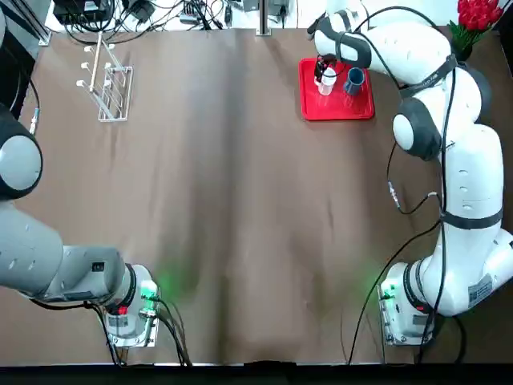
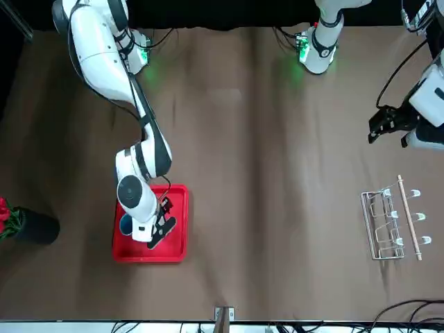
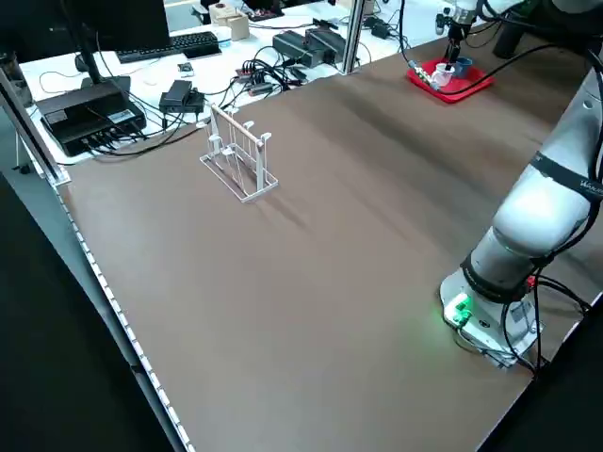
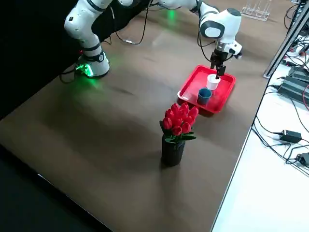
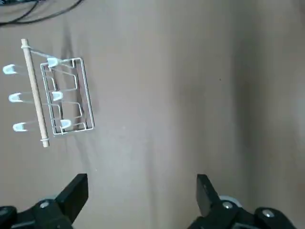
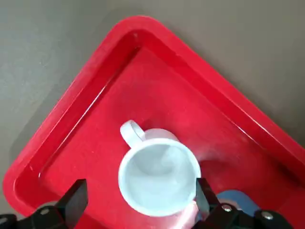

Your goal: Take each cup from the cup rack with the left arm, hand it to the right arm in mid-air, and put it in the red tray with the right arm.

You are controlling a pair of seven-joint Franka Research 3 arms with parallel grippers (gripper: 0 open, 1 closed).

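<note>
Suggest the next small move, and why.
Probably lift the right gripper straight up, away from the white cup: its fingers are open, and that cup and the blue cup are both in the red tray.

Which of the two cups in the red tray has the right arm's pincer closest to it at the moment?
The white cup: it sits beside the right pincer, nearer than the blue one.
</note>
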